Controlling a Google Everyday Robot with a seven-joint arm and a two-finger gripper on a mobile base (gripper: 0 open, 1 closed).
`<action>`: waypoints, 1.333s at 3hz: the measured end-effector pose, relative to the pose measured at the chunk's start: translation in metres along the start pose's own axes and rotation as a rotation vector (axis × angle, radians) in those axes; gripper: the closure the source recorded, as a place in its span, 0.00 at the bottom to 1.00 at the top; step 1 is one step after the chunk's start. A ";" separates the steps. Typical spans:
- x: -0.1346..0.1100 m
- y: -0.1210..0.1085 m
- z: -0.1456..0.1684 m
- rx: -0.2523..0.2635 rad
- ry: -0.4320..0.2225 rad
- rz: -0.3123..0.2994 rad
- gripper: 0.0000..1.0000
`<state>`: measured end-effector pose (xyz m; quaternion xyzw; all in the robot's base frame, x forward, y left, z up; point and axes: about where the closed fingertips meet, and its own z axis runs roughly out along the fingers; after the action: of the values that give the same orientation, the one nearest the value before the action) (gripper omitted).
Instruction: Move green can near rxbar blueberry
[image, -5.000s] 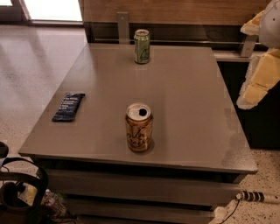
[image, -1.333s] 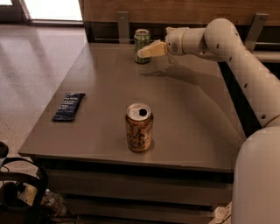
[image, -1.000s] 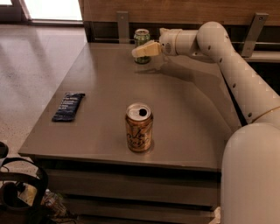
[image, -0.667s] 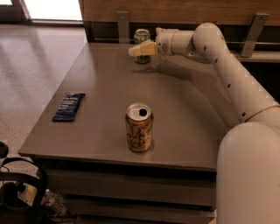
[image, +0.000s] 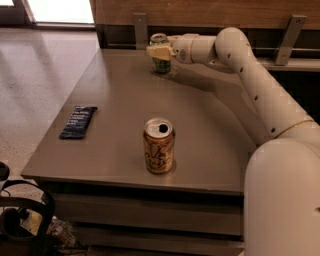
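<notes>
Far back on table (image: 215, 145), gripper (image: 159, 51) now slid across green can (image: 161, 65) — jaws' grip, cannot tell.

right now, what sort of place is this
Probably an office break area: grey table, polished floor, wood-panelled wall. The gripper is at the green can at the table's far edge.

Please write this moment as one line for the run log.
pincer: at green can, far edge of table, grasp unconfirmed | rxbar blueberry: left side, flat | orange can: front centre, upright
</notes>
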<state>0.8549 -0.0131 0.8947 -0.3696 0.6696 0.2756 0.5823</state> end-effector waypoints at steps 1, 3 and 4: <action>0.001 0.003 0.004 -0.006 0.000 0.001 0.95; 0.001 0.004 0.006 -0.010 0.001 0.002 1.00; -0.011 0.017 -0.005 -0.027 0.004 0.025 1.00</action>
<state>0.8390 -0.0053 0.9049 -0.3695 0.6714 0.2913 0.5725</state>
